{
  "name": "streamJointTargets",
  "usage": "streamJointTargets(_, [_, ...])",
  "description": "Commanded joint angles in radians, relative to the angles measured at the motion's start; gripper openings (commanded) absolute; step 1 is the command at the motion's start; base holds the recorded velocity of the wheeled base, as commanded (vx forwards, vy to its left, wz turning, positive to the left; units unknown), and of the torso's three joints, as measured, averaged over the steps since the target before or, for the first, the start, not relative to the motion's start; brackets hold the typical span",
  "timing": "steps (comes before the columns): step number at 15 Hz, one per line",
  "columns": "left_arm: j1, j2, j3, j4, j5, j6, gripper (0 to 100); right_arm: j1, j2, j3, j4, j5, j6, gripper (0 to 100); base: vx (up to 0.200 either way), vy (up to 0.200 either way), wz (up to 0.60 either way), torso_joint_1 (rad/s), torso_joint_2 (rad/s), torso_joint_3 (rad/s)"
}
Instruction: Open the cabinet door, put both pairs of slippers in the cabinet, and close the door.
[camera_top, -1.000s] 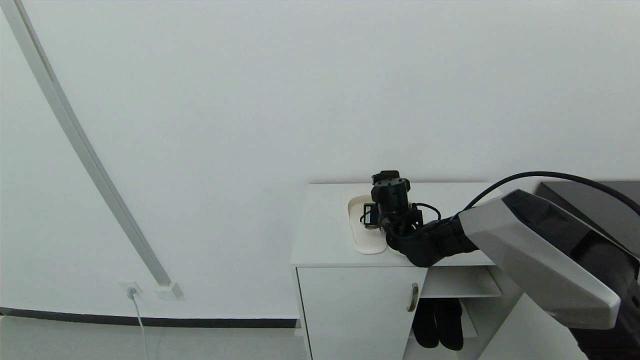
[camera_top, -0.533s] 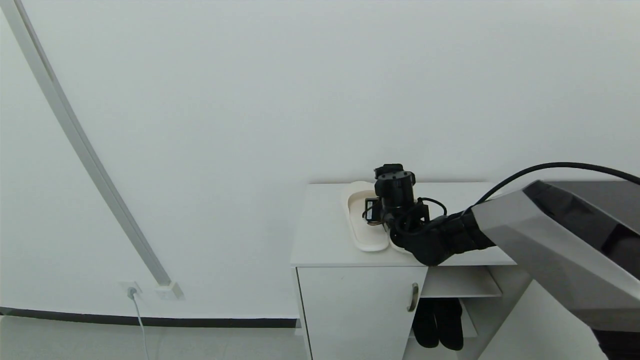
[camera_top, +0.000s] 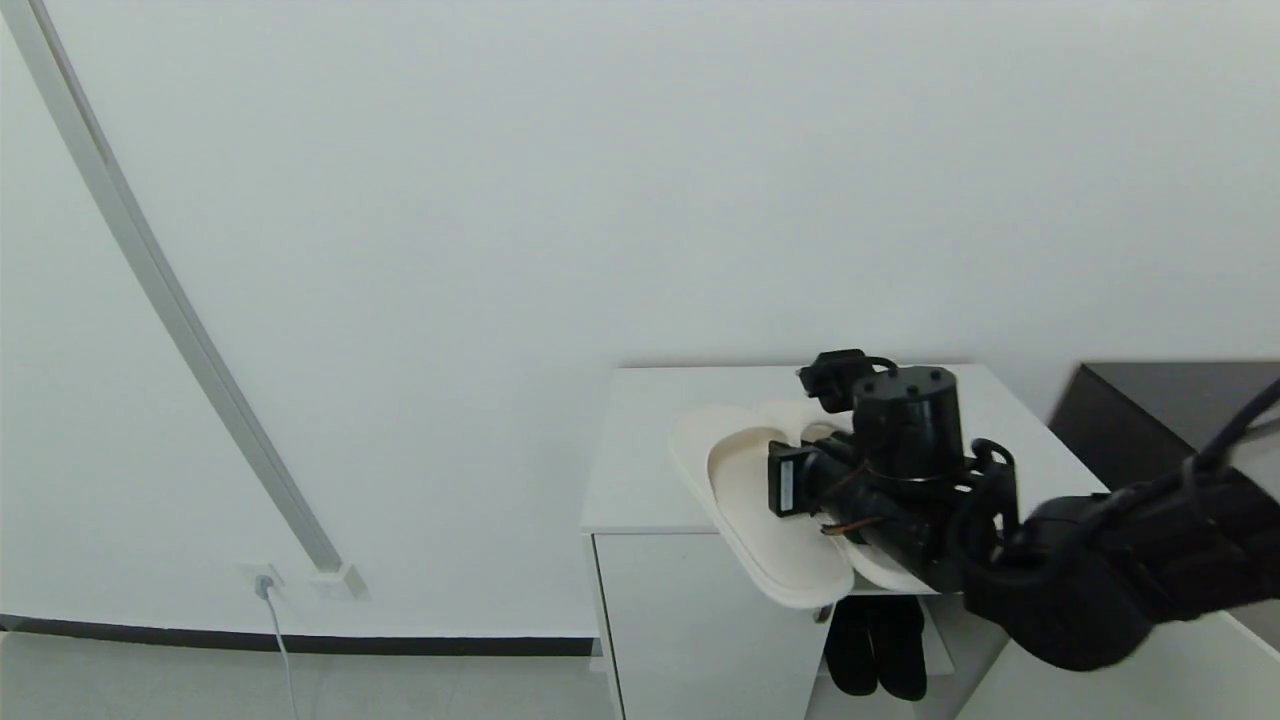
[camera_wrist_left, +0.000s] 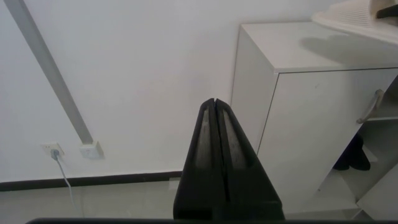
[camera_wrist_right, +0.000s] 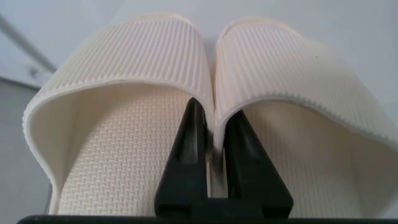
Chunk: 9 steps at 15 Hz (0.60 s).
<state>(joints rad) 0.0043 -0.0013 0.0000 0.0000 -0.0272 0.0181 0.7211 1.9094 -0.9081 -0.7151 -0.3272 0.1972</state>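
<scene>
Over a cabinet (camera_top: 700, 630) holding two black slippers (camera_top: 880, 645), the right gripper (camera_wrist_right: 211, 112) jaws clamp two cream slippers (camera_wrist_right: 124, 74); the left gripper (camera_wrist_left: 214, 109) jaws are pressed together.

In the head view my right pincer (camera_wrist_right: 211, 127) covers much of the white slippers (camera_top: 780, 520) it grips. Below the pincer, their heels hide most of the door handle (camera_wrist_left: 372, 107) and the tops of the black slippers (camera_top: 880, 650); the cabinet (camera_top: 690, 620) runs past the bottom edge.

Cabinet (camera_top: 690, 620), seemingly 2 black slippers (camera_top: 880, 645) inside
</scene>
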Motion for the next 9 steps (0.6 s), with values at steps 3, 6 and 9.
streamJointTargets(3, [0.0, 0.001, 0.0, 0.0, 0.0, 0.0, 0, 0.035, -0.256, 0.252, -0.037, 0.082, 0.008, 0, 0.0, 0.0, 0.0, 0.0, 0.0, 0.0])
streamJointTargets(6, [0.0, 0.001, 0.0, 0.0, 0.0, -0.007, 0, 0.049, -0.251, 0.259, -0.038, 0.08, 0.008, 0, 0.0, 0.0, 0.0, 0.0, 0.0, 0.0])
streamJointTargets(9, [0.0, 0.001, 0.0, 0.0, 0.0, -0.006, 0, 0.057, -0.25, 0.267, -0.037, 0.08, 0.007, 0, -0.133, 0.0, 0.0, 0.005, 0.0, 0.0])
